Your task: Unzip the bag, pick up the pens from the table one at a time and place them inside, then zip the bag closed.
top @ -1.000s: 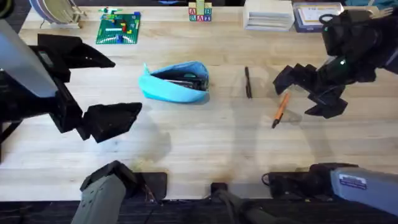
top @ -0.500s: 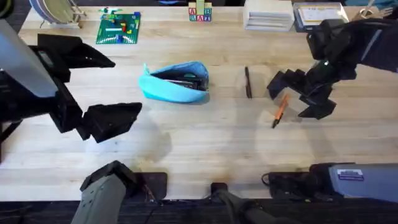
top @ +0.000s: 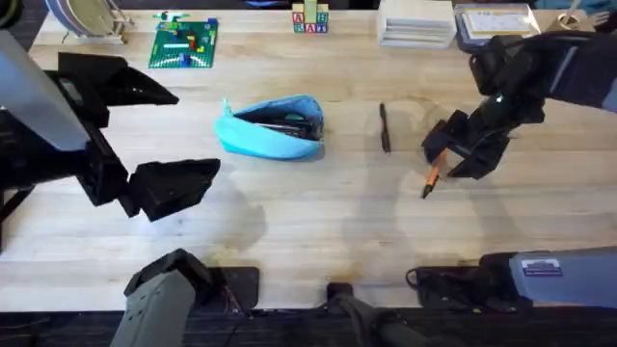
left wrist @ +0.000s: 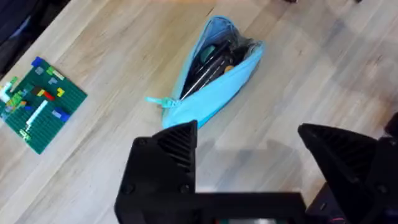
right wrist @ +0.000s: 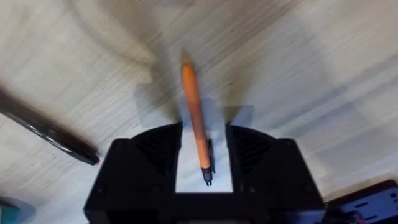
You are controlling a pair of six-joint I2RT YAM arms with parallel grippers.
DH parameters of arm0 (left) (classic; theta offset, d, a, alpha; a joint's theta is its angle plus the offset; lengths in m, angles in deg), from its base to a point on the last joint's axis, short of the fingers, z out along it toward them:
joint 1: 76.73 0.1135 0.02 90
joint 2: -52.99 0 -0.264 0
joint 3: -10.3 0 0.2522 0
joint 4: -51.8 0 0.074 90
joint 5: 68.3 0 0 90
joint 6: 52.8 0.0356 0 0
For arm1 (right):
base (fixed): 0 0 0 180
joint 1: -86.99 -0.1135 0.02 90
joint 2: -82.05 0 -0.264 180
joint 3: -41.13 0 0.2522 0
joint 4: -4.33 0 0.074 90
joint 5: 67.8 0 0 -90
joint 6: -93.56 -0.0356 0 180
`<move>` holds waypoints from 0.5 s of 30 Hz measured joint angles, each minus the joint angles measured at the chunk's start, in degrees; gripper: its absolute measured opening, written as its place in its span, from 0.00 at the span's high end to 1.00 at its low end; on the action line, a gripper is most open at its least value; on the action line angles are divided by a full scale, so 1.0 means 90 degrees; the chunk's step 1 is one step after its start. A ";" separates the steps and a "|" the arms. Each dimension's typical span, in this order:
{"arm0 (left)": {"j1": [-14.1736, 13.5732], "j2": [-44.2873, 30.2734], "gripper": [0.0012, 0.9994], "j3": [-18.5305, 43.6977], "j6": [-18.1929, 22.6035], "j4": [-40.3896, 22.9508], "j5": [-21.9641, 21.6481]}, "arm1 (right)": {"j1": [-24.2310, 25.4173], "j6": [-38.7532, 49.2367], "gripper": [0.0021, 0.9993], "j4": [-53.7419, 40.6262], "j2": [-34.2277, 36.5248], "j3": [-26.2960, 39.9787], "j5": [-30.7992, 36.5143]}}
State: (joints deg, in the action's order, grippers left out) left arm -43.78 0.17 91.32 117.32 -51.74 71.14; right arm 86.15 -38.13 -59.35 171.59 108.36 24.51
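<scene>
**Fingers straddle the orange pen, pinch not yet made**

Fingers of the right gripper (right wrist: 204,163) stand spread on either side of the orange pen (right wrist: 194,118), 1 on each flank of the barrel, with bare desk (top: 318,222) showing in the gaps; the dark tip lies between them and the rest of the barrel runs out ahead. Neither finger touches the pen yet. Just off to one side of these fingers lies the black pen (top: 384,126), apart from the orange one.

Beyond the black pen sits the bag (top: 271,126), its zipper already open and dark items visible inside. The left gripper (left wrist: 258,165) hangs near the bag with its fingers spread wide, holding nothing.

Judging by this, the unzipping is done and the step in hand is picking up pen 1 of 2. The next move calls for closing squarely on the slim barrel, lifting it clear, and carrying it to the bag's open mouth without nudging the black pen.
</scene>
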 joint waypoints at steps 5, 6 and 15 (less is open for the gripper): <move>0.0000 0.0000 0.01 0.0000 0.0000 0.0000 0.0001 | 0.0000 0.0023 0.90 0.0020 0.0000 0.0000 0.0003; 0.0000 0.0000 0.01 0.0000 0.0000 0.0000 0.0001 | 0.0000 0.0003 0.94 0.0023 0.0000 0.0000 -0.0004; 0.0000 0.0000 0.01 0.0000 0.0000 -0.0007 -0.0001 | 0.0000 0.0017 0.97 0.0042 0.0000 0.0000 -0.0002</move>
State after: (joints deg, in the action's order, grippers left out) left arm -43.78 0.17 91.32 117.32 -51.80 71.14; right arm 86.15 -37.97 -58.97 171.59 108.36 24.49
